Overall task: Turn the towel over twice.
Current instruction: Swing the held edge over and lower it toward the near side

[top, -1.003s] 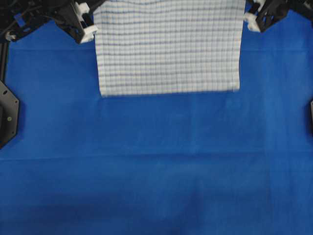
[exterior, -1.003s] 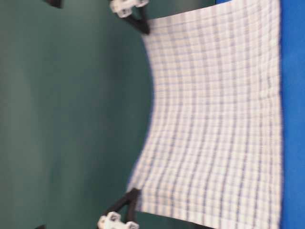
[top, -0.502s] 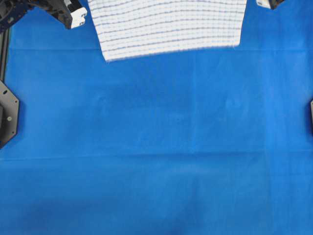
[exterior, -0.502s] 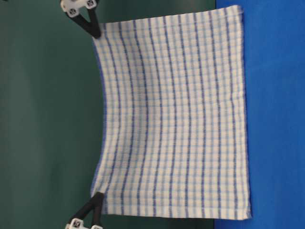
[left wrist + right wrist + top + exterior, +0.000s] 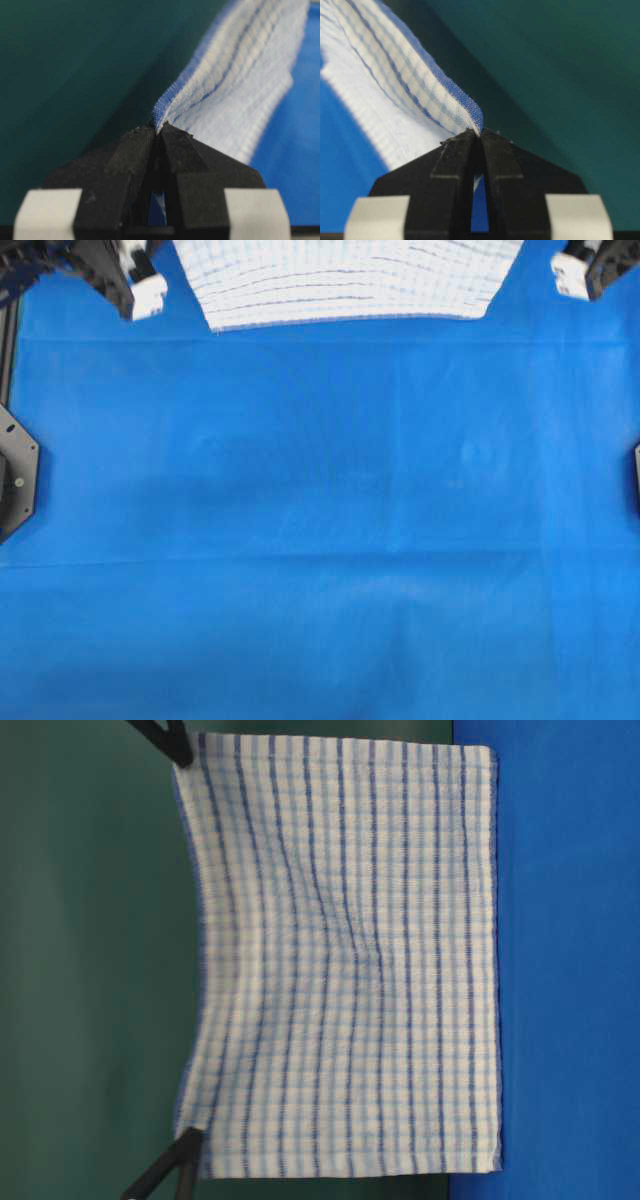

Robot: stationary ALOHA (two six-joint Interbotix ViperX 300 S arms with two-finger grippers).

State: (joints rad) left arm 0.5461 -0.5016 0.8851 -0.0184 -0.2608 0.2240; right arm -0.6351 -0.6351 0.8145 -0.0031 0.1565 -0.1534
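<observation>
The towel, white with dark-blue and light-blue stripes, hangs spread out in the air over the far side of the table. In the table-level view the towel hangs flat and sags slightly between its two upper corners. A pair of black fingers pinches one upper corner and another pair of fingers pinches the other. My left gripper is shut on a hemmed corner of the towel. My right gripper is shut on the opposite corner of the towel. The towel's lower edge hangs near the blue cloth.
A plain blue cloth covers the whole table. Black arm mounts sit at the left edge and the right edge. A dark green backdrop stands behind the towel.
Both grippers have risen and drawn back towards the far edge, still holding the corners. The towel has come up off the table and now hangs freely.
</observation>
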